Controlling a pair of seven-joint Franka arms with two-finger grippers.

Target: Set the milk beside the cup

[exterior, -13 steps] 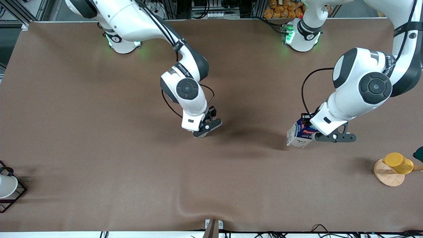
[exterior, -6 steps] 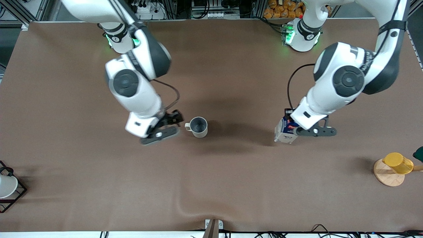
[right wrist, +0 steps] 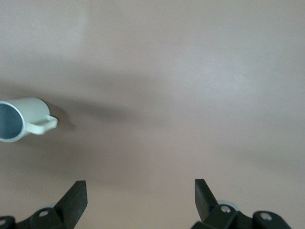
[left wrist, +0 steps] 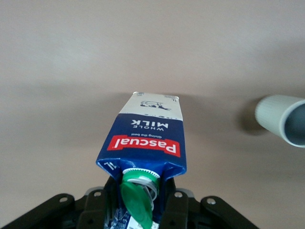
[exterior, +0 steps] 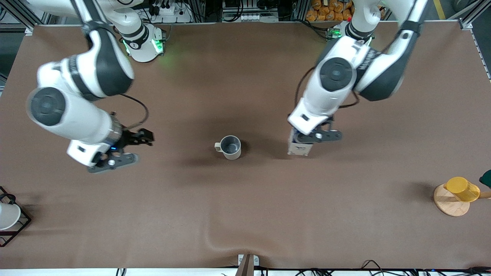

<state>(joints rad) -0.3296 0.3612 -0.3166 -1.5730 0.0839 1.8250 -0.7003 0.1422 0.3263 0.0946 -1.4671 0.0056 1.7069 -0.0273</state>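
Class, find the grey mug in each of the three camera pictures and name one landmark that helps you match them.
Front view: the mug stands mid-table, handle toward the right arm's end.
Left wrist view: the mug lies at the picture's edge, beside the milk carton held by the left gripper.
Right wrist view: the mug shows at the edge, above the open right gripper.
Shared landmark: the mug's open mouth and the brown tabletop.

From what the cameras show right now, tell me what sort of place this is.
Probably a robotics lab: two arms bolted along a brown-covered table, aluminium framing and cables around its edges, the left gripper holding a milk carton near a mug.
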